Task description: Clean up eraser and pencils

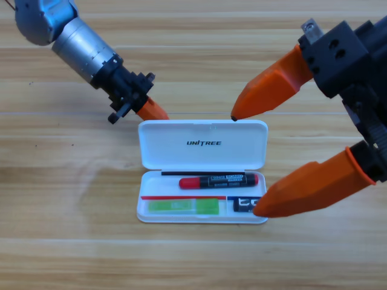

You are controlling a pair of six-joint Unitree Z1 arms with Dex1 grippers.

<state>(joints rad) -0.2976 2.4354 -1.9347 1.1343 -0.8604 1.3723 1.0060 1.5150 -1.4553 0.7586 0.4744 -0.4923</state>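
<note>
The black marker (219,180) with white print and a red end lies flat and level, red end pointing away from the right gripper (245,163), whose lower jaw tip sits just below the marker's other end. The light-green pencil (183,206) lies flat below it, parallel, further from that gripper and well below the left gripper (154,111). The eraser (245,205), a small dark block with white markings, lies flat just beside the green pencil's end, partly hidden under the right gripper's lower jaw tip.
</note>
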